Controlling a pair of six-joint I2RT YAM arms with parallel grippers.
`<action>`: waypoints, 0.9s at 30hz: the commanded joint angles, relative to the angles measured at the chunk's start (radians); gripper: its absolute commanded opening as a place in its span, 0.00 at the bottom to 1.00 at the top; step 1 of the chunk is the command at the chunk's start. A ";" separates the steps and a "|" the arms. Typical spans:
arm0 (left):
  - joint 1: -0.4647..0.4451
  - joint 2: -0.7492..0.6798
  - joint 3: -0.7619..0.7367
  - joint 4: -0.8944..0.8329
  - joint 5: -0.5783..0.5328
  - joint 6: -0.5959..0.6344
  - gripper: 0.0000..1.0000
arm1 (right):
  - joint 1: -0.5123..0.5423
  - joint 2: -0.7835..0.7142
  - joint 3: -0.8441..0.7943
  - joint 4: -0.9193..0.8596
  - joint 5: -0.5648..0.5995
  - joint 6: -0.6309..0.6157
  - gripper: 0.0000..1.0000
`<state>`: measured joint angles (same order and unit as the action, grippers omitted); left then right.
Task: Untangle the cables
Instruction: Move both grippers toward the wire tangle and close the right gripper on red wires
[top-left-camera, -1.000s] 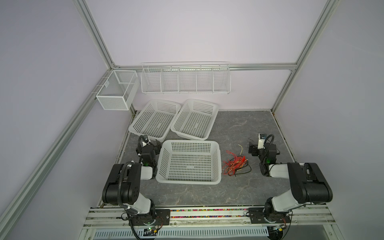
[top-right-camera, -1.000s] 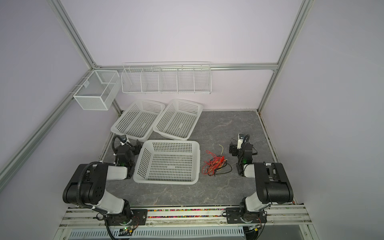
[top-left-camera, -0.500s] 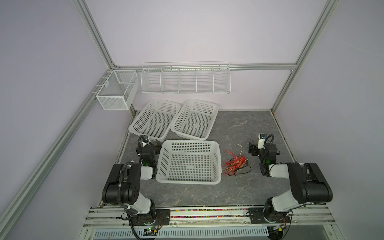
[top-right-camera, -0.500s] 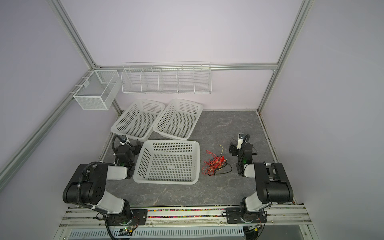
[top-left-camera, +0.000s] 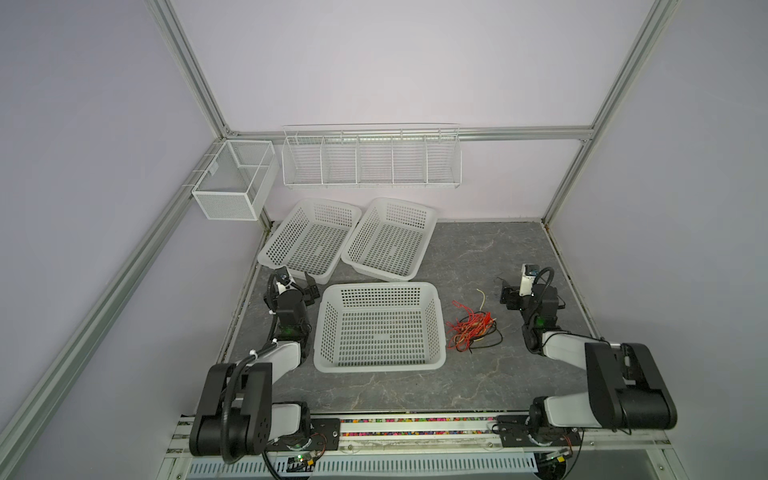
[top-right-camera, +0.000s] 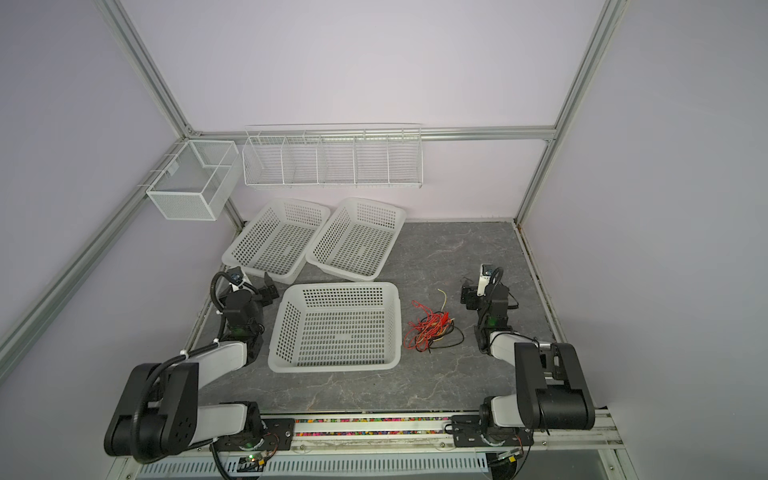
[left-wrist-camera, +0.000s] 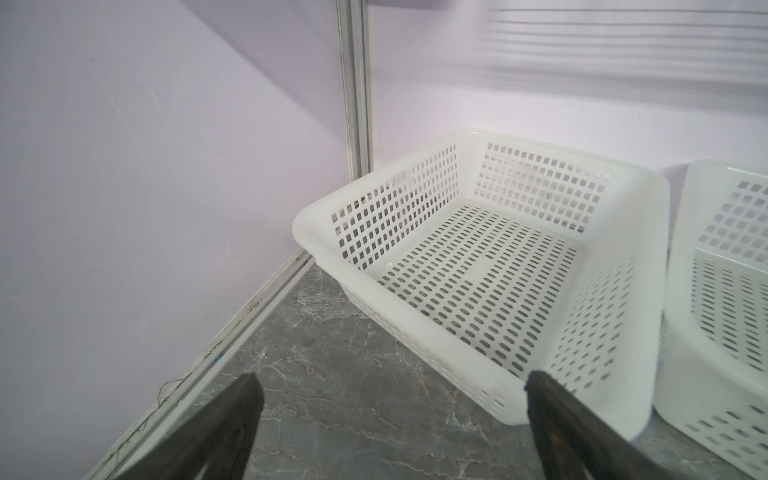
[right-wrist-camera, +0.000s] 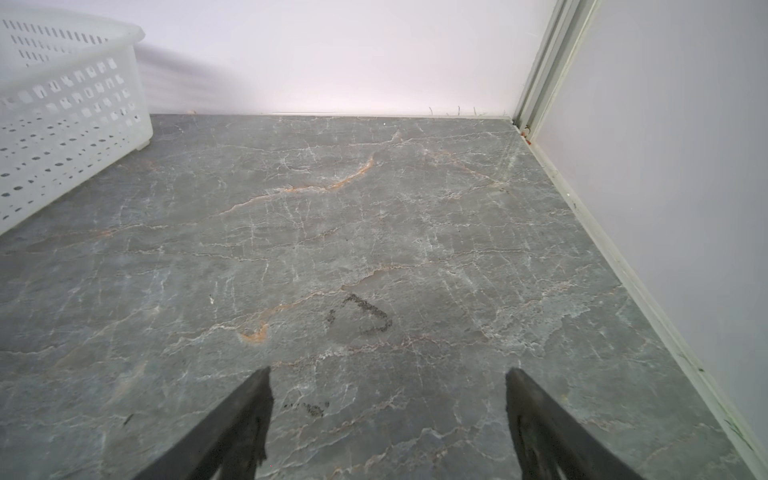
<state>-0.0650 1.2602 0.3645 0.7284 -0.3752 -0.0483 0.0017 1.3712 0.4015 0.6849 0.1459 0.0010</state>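
Top views, both alike: grey stone table (top-left-camera: 478, 257); on it, front white basket (top-left-camera: 380, 287); just beside that basket, toward the right arm, tangled red, black and yellow cables (top-left-camera: 471, 332), untouched. Wrist views: left gripper (left-wrist-camera: 388, 380) jaws wide apart, holding nothing; right gripper (right-wrist-camera: 388, 374) likewise spread over bare table.

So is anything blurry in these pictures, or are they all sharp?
In both top views: soft, even light, cables crisp. Left wrist view: rack smeared. Right wrist view: basket soft, table sharp.
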 joint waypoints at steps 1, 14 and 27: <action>-0.004 -0.080 0.076 -0.246 0.006 0.000 0.99 | 0.004 -0.080 0.063 -0.189 0.037 0.039 0.89; -0.143 -0.244 0.207 -0.618 0.044 -0.093 0.99 | 0.069 -0.319 0.324 -0.850 -0.010 0.222 0.91; -0.567 -0.157 0.361 -0.749 0.182 -0.126 0.99 | 0.167 -0.465 0.418 -1.291 -0.210 0.394 0.98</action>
<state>-0.5743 1.0687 0.6846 0.0326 -0.2195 -0.1745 0.1551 0.9318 0.8257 -0.4908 0.0299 0.3374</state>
